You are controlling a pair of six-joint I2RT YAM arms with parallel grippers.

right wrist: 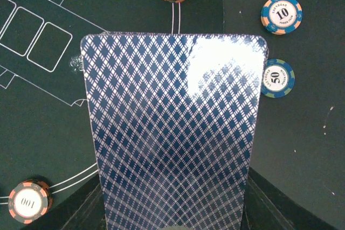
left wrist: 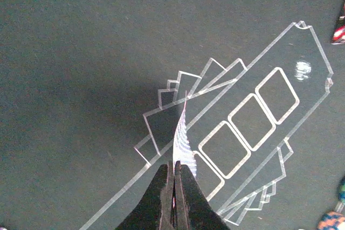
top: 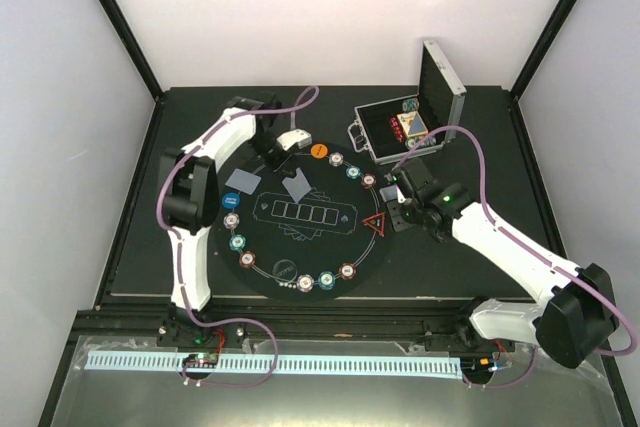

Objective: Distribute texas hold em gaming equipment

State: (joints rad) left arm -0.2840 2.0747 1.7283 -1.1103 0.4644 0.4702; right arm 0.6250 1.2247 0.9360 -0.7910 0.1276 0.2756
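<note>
The left gripper (left wrist: 173,169) is pinched tight on a single playing card (left wrist: 181,133), held on edge above the printed card boxes of the black mat (top: 318,245). I'd guess that is so it can be tipped flat into one of those slots or dealt to a seat. The right gripper (top: 393,207) is closed part-way on the blue-diamond-backed cards (right wrist: 172,133), back up and level, and probably serves as the stock the other arm draws from. Whether that is one card or a whole pack I can't tell. Around them, poker chips (right wrist: 277,77) sit spaced along the mat's ring, with a red triangle marker (top: 376,224), a blue disc (top: 242,180) and an orange disc (top: 318,151) already out. Behind the right arm the silver case (top: 441,75) stands open, lid up, with a few chips and some red pieces inside.
</note>
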